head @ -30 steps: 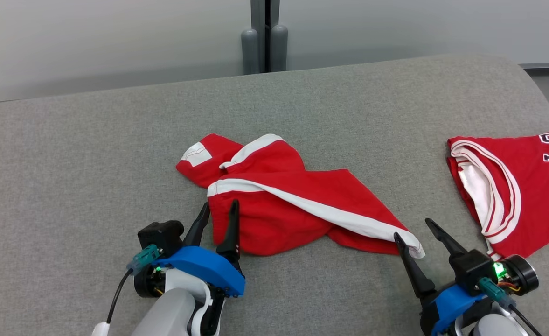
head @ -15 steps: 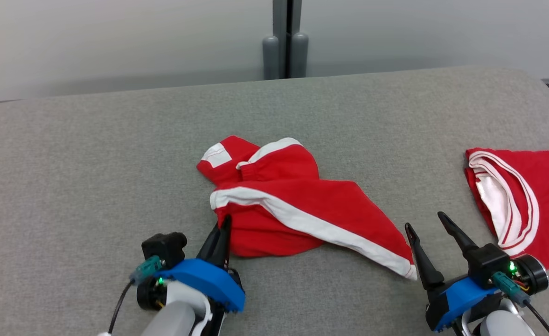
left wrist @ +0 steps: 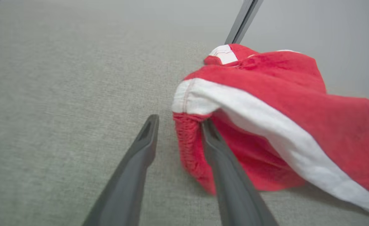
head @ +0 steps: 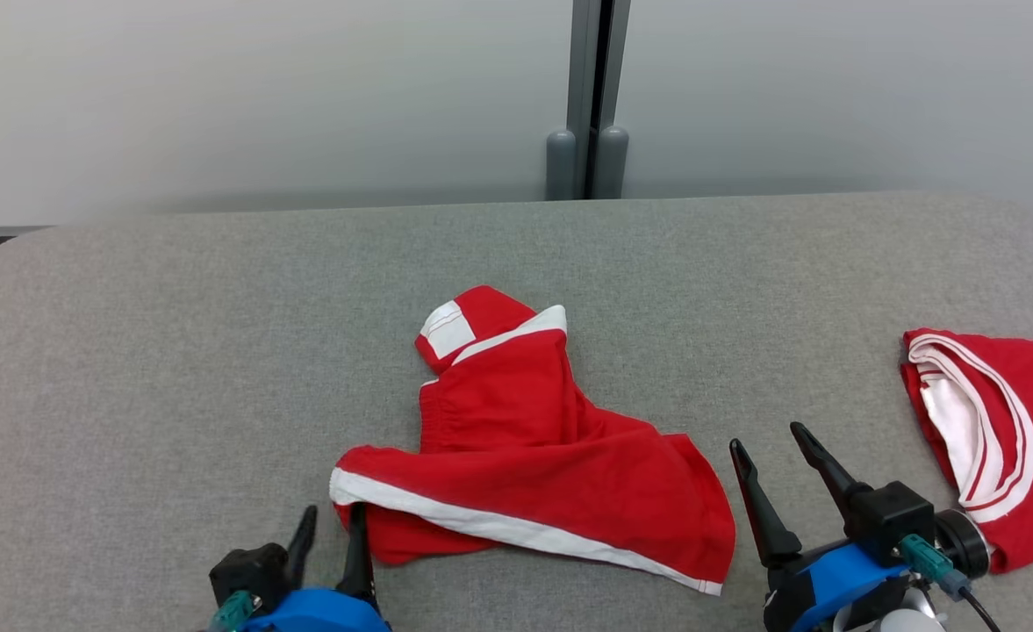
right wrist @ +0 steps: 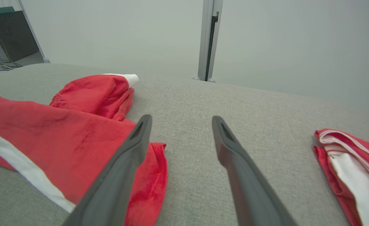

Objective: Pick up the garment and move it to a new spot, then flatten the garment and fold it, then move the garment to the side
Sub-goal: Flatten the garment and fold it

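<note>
Both gape: left gripper [head: 333,511] straddles a corner of the garment [head: 525,439], right gripper [head: 764,436] beside it.

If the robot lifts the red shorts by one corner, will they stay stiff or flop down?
Probably flop: the red shorts already lie crumpled in soft folds on the grey cushion. They are likely light, since the cloth looks thin and drapes over itself. If pushed, they may bunch up rather than slide, because both fabrics look rough.
</note>
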### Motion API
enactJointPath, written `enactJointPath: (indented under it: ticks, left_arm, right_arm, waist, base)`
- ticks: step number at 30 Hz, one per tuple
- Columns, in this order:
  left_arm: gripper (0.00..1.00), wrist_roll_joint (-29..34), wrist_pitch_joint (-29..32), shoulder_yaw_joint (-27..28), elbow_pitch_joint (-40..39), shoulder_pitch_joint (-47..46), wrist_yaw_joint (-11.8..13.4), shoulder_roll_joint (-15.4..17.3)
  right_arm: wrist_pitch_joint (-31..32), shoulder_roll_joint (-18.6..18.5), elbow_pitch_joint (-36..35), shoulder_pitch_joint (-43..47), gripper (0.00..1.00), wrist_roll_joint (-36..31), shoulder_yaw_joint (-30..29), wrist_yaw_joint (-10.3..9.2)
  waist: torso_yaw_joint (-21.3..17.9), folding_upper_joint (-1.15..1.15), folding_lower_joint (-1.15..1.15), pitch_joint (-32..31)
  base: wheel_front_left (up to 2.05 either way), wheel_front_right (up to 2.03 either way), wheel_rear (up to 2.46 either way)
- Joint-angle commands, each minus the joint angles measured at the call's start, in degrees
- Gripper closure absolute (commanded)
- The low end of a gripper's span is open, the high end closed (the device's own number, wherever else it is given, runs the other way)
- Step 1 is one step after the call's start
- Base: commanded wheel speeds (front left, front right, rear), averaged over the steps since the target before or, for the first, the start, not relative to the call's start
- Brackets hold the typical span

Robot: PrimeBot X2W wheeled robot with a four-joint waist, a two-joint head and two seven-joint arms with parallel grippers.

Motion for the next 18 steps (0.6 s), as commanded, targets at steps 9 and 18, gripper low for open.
enactJointPath:
  ticks: [9,18]
  left_arm:
    - [0.00,12.06,-0.14,7.36,-13.18,6.32,3.89,0.05]
    - [0.00,13.04,-0.14,7.14,-13.46,8.18,5.86,0.06]
  right_arm:
    - [-0.03,2.37,-1.12,4.08,0.00,2.10,-2.95,0.01]
    - [-0.03,3.16,1.39,6.23,0.00,2.42,-1.18,0.01]
  waist:
    - [-0.96,0.00,0.01,-2.82]
    - [-1.43,0.00,0.01,-3.41]
  base:
    - [0.00,0.00,0.00]
    - [0.00,0.00,0.00]
